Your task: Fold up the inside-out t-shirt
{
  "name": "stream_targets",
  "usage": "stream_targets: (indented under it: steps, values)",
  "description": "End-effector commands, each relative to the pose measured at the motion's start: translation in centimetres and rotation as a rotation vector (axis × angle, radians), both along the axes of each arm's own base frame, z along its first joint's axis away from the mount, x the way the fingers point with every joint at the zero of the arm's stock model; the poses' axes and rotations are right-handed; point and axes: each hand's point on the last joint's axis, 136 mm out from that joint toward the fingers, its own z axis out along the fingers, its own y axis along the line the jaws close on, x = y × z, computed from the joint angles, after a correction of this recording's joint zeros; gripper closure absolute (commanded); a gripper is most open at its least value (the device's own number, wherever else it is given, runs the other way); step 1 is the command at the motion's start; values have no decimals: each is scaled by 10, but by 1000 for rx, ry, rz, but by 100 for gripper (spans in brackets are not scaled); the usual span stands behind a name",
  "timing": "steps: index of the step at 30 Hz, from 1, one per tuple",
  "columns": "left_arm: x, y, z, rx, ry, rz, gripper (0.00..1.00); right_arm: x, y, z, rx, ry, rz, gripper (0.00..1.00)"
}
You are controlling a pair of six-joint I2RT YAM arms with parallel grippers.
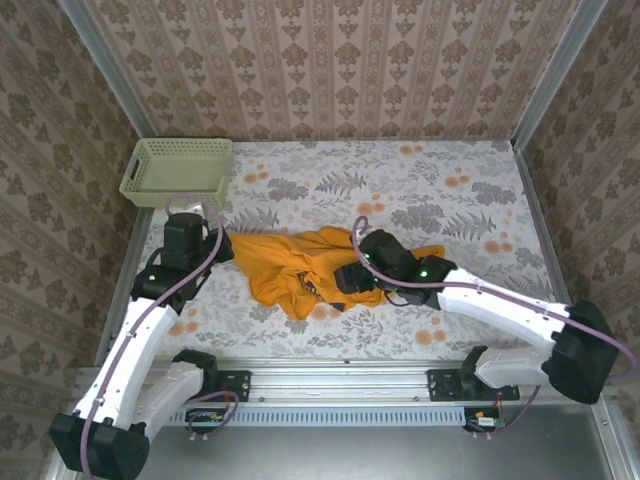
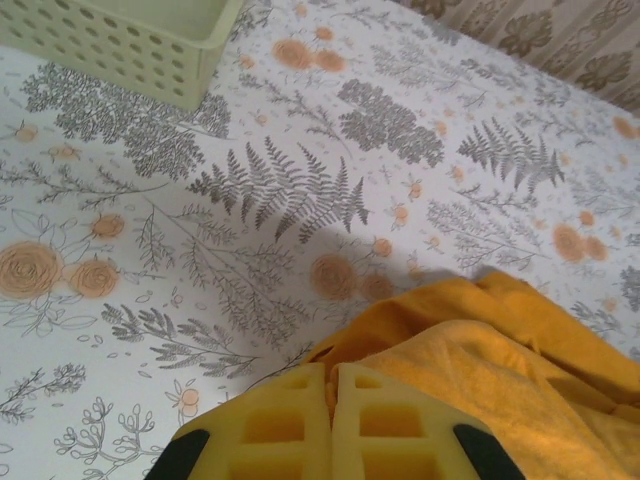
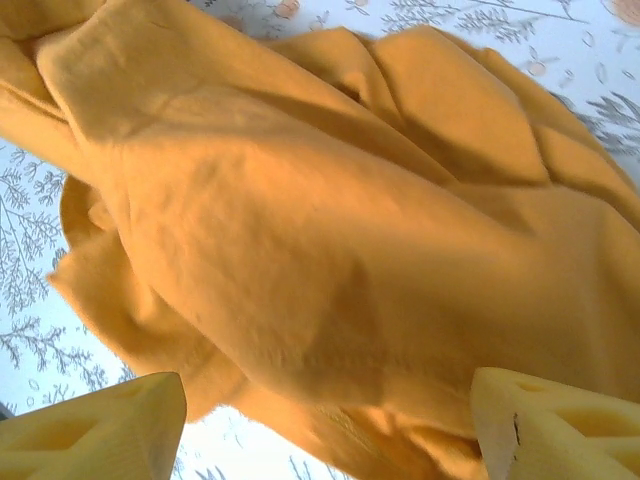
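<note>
Nearest, the right jaws stand spread wide over the shirt [image 3: 330,250]. A fold of cloth lies between them, but they grip none of it; likely they are poised to take a fresh hold. The shirt lies bunched in a heap at the middle of the table [image 1: 450,190], plain orange up, not yet flattened. At its left corner the left jaws are pressed together, apparently pinching the edge, probably to anchor it while the heap is drawn out. Far left, the basket [image 1: 175,170] stands well apart.
</note>
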Motion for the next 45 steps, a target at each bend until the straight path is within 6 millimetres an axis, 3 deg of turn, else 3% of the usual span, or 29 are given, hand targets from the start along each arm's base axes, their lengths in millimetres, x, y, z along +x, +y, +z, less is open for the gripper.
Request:
stream_targets:
  steps: [1, 4, 7, 9, 11, 13, 17, 21, 25, 28, 32, 35, 39, 41, 45]
  values:
    - [3, -3, 22, -9, -48, -23, 100, 8, 23, -3, -26, -26, 53, 24]
    - [4, -3, 38, -2, -74, -29, 100, 15, 38, -18, -66, 10, 67, 26]
    - [7, -1, 60, 15, -112, -29, 100, 30, 38, -28, -153, 25, 27, 40]
    - [12, 4, 78, 40, -132, -12, 100, 43, 32, -26, -220, 5, -7, 63]
    - [19, 9, 97, 62, -153, 11, 100, 59, 24, -9, -238, -35, -39, 85]
    - [28, 18, 120, 67, -178, 56, 100, 79, 13, 21, -202, -76, -68, 100]
    - [51, 32, 184, 60, -289, 118, 100, 123, 12, 103, -89, -196, -58, 100]
    - [60, 43, 280, 70, -431, 146, 100, 163, 26, 193, -65, -336, -18, 100]
    - [28, 33, 379, 57, -647, 75, 100, 179, 27, 266, -26, -446, -32, 100]
    - [2, 7, 408, 58, -742, -44, 100, 175, 21, 286, 0, -486, -35, 100]
    - [-15, -50, 390, 56, -755, -257, 100, 173, -1, 271, -9, -477, -69, 100]
    - [-23, -89, 355, 34, -726, -375, 100, 177, -36, 245, 11, -426, -152, 100]
    - [-34, -150, 292, -47, -657, -550, 100, 183, -87, 206, 89, -320, -259, 100]
    - [-40, -182, 258, -66, -615, -617, 100, 185, -101, 183, 96, -259, -278, 100]
    - [-48, -252, 170, -115, -459, -739, 100, 188, -141, 131, 101, -122, -402, 100]
